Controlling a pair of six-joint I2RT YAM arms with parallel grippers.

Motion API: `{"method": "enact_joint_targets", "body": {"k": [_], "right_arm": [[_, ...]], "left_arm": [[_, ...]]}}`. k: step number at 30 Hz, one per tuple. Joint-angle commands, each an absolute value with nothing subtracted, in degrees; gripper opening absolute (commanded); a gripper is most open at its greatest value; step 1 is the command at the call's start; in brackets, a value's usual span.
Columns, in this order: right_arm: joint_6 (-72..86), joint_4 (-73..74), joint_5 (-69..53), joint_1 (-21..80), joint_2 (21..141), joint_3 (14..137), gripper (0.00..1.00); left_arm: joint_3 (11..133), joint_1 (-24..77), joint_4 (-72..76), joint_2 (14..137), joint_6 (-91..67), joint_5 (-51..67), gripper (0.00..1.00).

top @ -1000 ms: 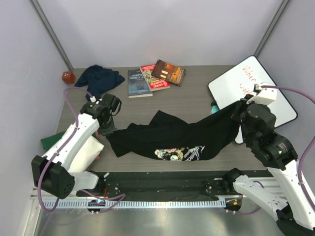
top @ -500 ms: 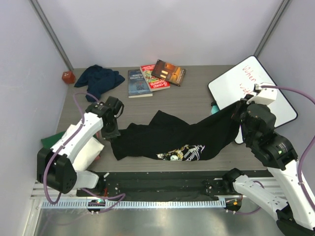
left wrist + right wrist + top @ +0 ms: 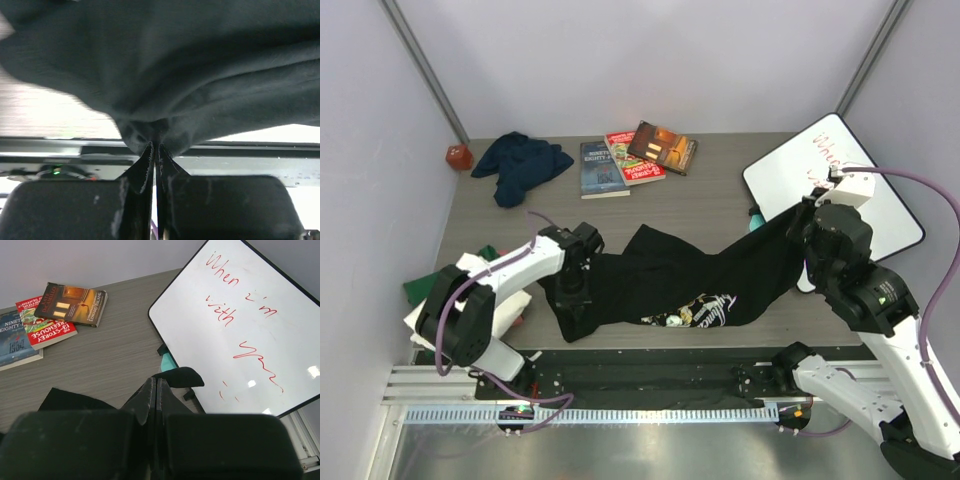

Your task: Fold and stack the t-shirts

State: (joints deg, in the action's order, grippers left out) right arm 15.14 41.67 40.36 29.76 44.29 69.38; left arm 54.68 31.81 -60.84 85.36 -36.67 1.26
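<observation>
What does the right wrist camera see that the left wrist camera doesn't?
Only the right wrist view: the whiteboard with red writing, three books, and something teal beside the board.

Only the left wrist view: the metal rail at the table's near edge, with a small green light.

Both: the black t-shirt pinched in a shut tool. It is the right tool in one view and the left tool in the other. Both also show a bit of grey table.
</observation>
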Motion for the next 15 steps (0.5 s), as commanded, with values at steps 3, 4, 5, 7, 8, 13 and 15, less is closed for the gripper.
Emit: {"method": "enact_joint_targets", "body": {"k": [3, 4, 5, 7, 8, 13, 15], "right_arm": [[14.7, 39.0, 41.0, 29.6, 44.4, 72.5, 0.01], [14.6, 39.0, 41.1, 29.7, 44.3, 72.5, 0.01], [14.6, 39.0, 41.2, 29.6, 44.3, 72.4, 0.01], [14.6, 39.0, 41.1, 29.7, 44.3, 72.2, 0.01], [14.5, 39.1, 41.2, 29.7, 44.2, 72.1, 0.01], [14.9, 38.9, 41.2, 29.7, 44.0, 71.3, 0.01], [14.9, 38.9, 41.2, 29.7, 44.0, 71.0, 0.01]], "left_arm": [[53.9, 38.2, -54.6, 89.5, -41.3, 6.7, 0.0], [54.0, 38.8, -54.3, 90.5, -41.7, 6.6, 0.0], [54.0, 39.6, -54.0, 91.1, -41.9, 6.6, 0.0], [53.8, 40.5, -52.7, 91.8, -43.0, 7.3, 0.0], [53.8, 41.6, -52.5, 92.1, -43.6, 7.6, 0.0], [54.4, 45.0, -52.1, 93.2, -45.4, 6.1, 0.0], [54.8, 45.2, -53.1, 92.7, -45.6, 4.6, 0.0]]}}
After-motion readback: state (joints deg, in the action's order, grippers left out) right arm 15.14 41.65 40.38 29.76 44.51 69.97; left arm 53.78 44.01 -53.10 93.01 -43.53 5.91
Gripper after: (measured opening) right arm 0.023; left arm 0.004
